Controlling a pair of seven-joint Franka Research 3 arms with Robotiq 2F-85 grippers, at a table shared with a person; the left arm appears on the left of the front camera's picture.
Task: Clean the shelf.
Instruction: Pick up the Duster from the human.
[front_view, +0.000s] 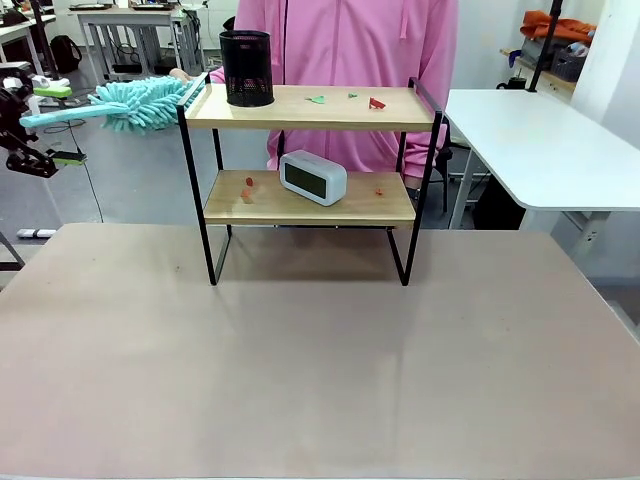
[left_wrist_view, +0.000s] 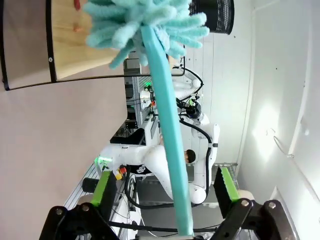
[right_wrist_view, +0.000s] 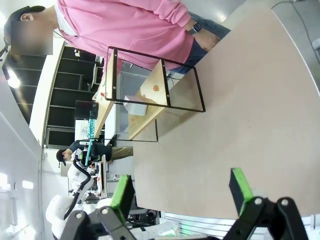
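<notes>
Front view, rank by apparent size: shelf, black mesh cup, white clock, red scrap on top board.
1. shelf
2. black mesh cup
3. white clock, only slightly smaller than the cup
4. red scrap

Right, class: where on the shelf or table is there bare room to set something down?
The table in front of the shelf is all bare. Top board: a gap between the cup and the scraps. Lower board is crowded: clock mid-board, red bits either side.

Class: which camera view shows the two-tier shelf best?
The front view: the shelf stands upright, with both boards and its legs visible. The right wrist view shows it sideways and smaller; the left wrist view catches a corner.
</notes>
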